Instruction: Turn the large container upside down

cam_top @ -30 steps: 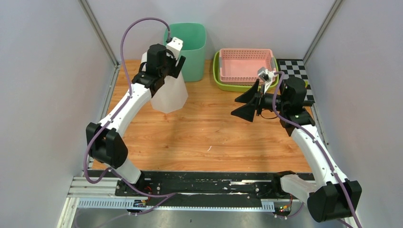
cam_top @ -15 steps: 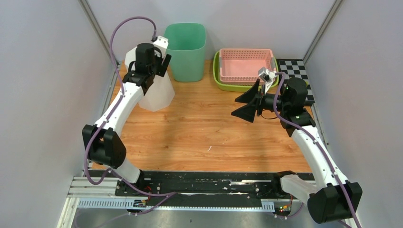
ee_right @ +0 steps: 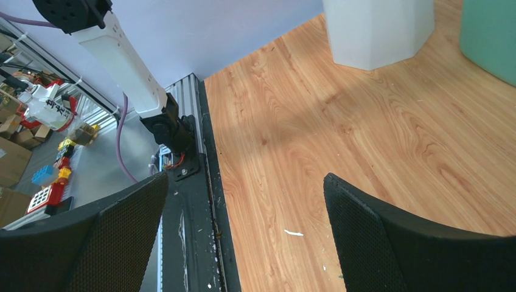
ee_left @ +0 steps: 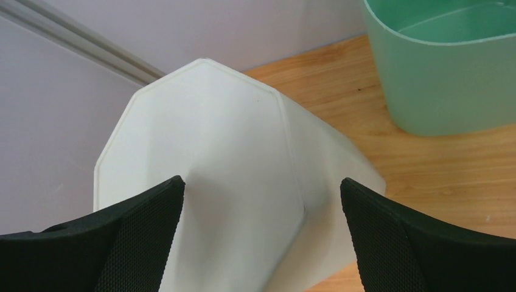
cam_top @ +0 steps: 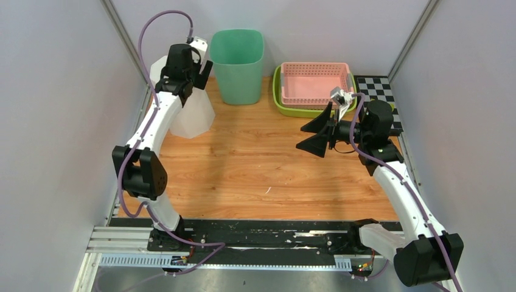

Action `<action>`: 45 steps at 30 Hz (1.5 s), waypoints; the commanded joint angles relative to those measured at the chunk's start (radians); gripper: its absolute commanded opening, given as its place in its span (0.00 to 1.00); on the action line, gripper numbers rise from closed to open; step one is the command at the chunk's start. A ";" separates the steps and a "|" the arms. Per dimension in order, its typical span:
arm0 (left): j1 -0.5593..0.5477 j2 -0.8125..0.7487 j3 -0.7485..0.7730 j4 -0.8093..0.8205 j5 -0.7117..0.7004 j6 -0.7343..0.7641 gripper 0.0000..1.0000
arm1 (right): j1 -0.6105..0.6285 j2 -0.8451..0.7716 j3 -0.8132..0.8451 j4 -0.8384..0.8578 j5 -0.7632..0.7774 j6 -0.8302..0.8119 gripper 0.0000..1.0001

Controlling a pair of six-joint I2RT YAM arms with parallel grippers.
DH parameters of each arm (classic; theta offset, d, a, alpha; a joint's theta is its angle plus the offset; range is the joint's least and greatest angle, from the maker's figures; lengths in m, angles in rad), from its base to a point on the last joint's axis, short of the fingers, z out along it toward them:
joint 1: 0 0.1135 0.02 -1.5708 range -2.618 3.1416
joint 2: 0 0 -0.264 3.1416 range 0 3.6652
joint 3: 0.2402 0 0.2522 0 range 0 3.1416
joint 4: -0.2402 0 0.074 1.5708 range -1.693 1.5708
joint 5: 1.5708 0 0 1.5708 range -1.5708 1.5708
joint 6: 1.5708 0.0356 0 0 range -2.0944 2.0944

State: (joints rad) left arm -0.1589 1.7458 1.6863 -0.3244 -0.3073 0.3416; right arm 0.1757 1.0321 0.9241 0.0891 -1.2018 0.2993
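Pincers first: our left pincer (ee_left: 260, 185) has just spread wide apart, with both fingertips in front of the white bin (cam_top: 196, 118). We think it grips nothing now. Our right pincer (ee_right: 244, 179) hangs wide apart too, over the table (cam_top: 261, 170), and holds nothing. We have slid the white bin to the far left corner, near the green bin (cam_top: 238, 67). It stands with its wide end down and its flat bottom up, so we think the job is done.
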 commanded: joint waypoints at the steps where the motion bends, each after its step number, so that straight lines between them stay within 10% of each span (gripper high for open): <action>1: 0.005 -0.083 0.033 -0.083 0.116 -0.060 1.00 | -0.008 -0.013 -0.011 0.029 -0.013 0.000 1.00; 18: 0.005 -0.523 -0.381 -0.215 0.184 -0.154 1.00 | -0.008 -0.021 -0.010 0.027 -0.003 0.003 1.00; 45: 0.077 -0.075 -0.252 -0.049 -0.004 -0.300 1.00 | -0.011 -0.009 -0.021 0.028 0.002 -0.010 1.00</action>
State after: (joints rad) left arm -0.0967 1.6253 1.3731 -0.4385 -0.2771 0.0444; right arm 0.1749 1.0229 0.9165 0.0902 -1.1995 0.2985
